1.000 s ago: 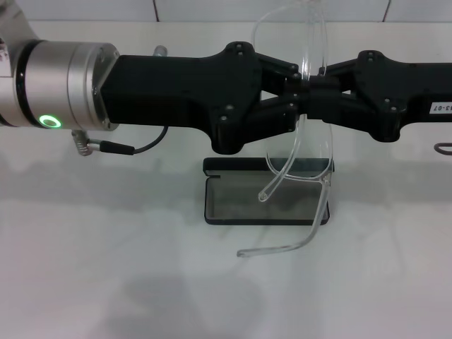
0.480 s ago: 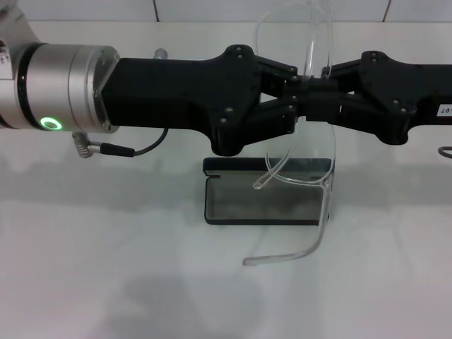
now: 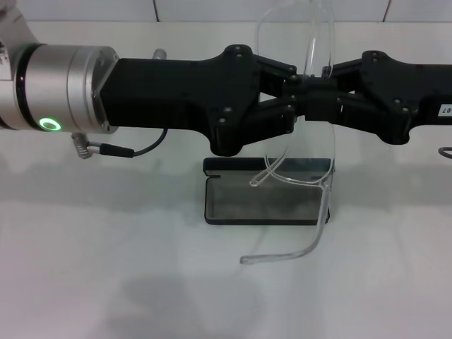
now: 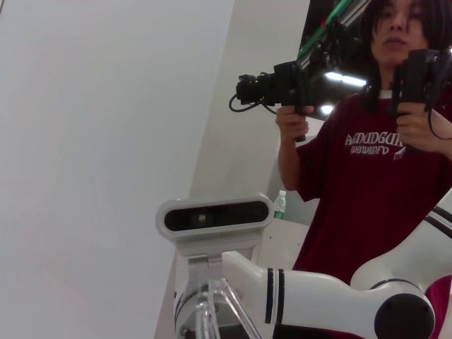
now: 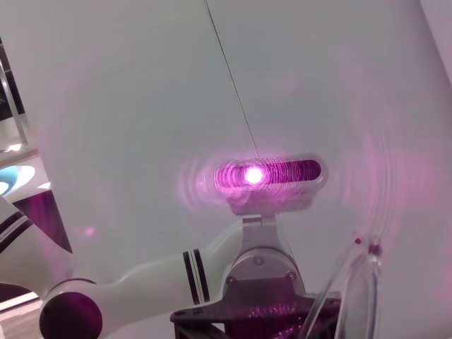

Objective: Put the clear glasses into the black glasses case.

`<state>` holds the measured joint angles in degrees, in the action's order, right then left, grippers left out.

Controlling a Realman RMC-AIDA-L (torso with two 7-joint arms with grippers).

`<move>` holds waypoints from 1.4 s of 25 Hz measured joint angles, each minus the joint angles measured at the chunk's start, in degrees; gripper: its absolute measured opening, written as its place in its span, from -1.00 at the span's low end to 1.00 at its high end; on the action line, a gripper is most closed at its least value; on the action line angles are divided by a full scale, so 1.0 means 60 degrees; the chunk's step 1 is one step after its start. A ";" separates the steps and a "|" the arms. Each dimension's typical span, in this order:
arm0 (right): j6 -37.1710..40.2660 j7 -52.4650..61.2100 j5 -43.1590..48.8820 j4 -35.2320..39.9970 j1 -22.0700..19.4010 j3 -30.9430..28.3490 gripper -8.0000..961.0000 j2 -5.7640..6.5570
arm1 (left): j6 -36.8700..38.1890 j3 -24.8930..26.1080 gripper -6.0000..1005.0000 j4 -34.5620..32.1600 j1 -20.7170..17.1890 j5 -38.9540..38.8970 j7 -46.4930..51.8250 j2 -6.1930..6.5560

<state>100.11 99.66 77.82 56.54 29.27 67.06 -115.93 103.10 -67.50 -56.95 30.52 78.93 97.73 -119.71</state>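
Head view: shows the left claw (image 3: 295,90) reaching in from one side and the right claw (image 3: 319,90) from the other, tips meeting nose to nose. Both clenched, by the look of it, on the same narrow stretch of the glasses (image 3: 328,152), which stand on edge between them: one end of the lens rising above the claws, the other end dropping below. Two thin side arms (image 3: 282,256) unfolded and swinging out toward the camera underneath.

Directly below the meeting point, apart from the glasses: the case (image 3: 212,212), lying open on the table (image 3: 106,268), grey lining up, lid folded back on the far side. Nothing in it yet.

Step in hand, as a judgement: carrying and sorting out the glasses above the case, with the placing not yet begun. Looks like either a two-handed hold or a pass from one claw to the other; cannot tell which.

Next move calls for folding or tucking the loose side arms, turning the lens from upright to flat and lengthwise with the case, then lowering straight down into the lining before letting go. Worth watching: the lower side arm catching the case's near rim.
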 joint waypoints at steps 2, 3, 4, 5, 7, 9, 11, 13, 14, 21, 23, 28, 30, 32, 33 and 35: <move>0.0004 -0.0073 -0.0015 -0.0163 0.0000 -0.0067 -0.78 0.0002 | 0.0019 0.0002 -0.80 0.0001 -0.0002 0.0025 0.0001 0.0000; -0.0010 -0.0116 -0.0034 -0.0261 0.0001 -0.0105 -0.78 0.0013 | 0.0056 0.0001 -0.80 0.0004 -0.0005 0.0046 0.0001 0.0001; -0.0027 -0.0163 -0.0037 -0.0359 0.0001 -0.0126 -0.78 0.0024 | 0.0108 0.0000 -0.80 0.0004 -0.0005 0.0046 0.0001 0.0002; -0.0044 -0.0189 -0.0037 -0.0419 0.0001 -0.0136 -0.78 0.0035 | 0.0157 0.0000 -0.80 0.0005 -0.0002 0.0042 0.0001 0.0005; -0.0079 -0.0243 -0.0039 -0.0519 0.0001 -0.0168 -0.78 0.0054 | 0.0223 0.0000 -0.80 0.0004 0.0002 0.0037 0.0001 0.0012; -0.0080 -0.0277 -0.0040 -0.0530 -0.0003 -0.0224 -0.78 0.0056 | 0.0245 0.0000 -0.80 0.0004 0.0004 0.0038 0.0001 0.0014; -0.0065 -0.0295 -0.0039 -0.0532 -0.0019 -0.0299 -0.78 0.0051 | 0.0255 0.0000 -0.80 0.0004 0.0002 0.0048 0.0000 0.0011; -0.0032 -0.0299 -0.0040 -0.0547 -0.0037 -0.0347 -0.78 0.0047 | 0.0273 0.0000 -0.80 0.0004 -0.0004 0.0048 0.0000 0.0009; -0.0019 -0.0301 -0.0039 -0.0554 -0.0044 -0.0361 -0.78 0.0044 | 0.0279 0.0000 -0.80 0.0004 -0.0006 0.0047 0.0000 0.0008; 0.0174 -0.0306 -0.0210 -0.0626 -0.0085 -0.0317 -0.78 0.0002 | 0.0272 -0.0001 -0.80 -0.0001 -0.0027 0.0033 -0.0001 0.0001; 0.0266 -0.0307 -0.0418 -0.0660 -0.0097 -0.0299 -0.78 0.0005 | 0.0248 0.0000 -0.80 -0.0001 -0.0038 0.0042 -0.0008 0.0000; 0.0401 -0.0307 -0.0533 -0.0664 -0.0111 -0.0338 -0.78 0.0013 | 0.0229 0.0000 -0.80 0.0029 -0.0029 0.0044 -0.0077 0.0000; 0.0416 -0.0307 -0.0580 -0.0664 -0.0124 -0.0324 -0.78 0.0015 | 0.0227 -0.0001 -0.80 0.0076 -0.0016 0.0044 -0.0085 0.0000; 0.0429 -0.0306 -0.0622 -0.0664 -0.0133 -0.0313 -0.78 0.0016 | 0.0224 0.0000 -0.80 0.0164 0.0004 0.0044 -0.0098 0.0000; 0.0436 -0.0306 -0.0632 -0.0664 -0.0136 -0.0313 -0.78 0.0016 | 0.0222 0.0000 -0.80 0.0203 0.0016 0.0044 -0.0104 0.0000; 0.0444 -0.0306 -0.0637 -0.0664 -0.0137 -0.0314 -0.78 0.0016 | 0.0220 -0.0001 -0.80 0.0243 0.0027 0.0044 -0.0117 0.0000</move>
<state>102.78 97.82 74.00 52.55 28.44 65.18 -115.84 104.42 -67.50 -55.49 30.68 79.19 97.03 -119.71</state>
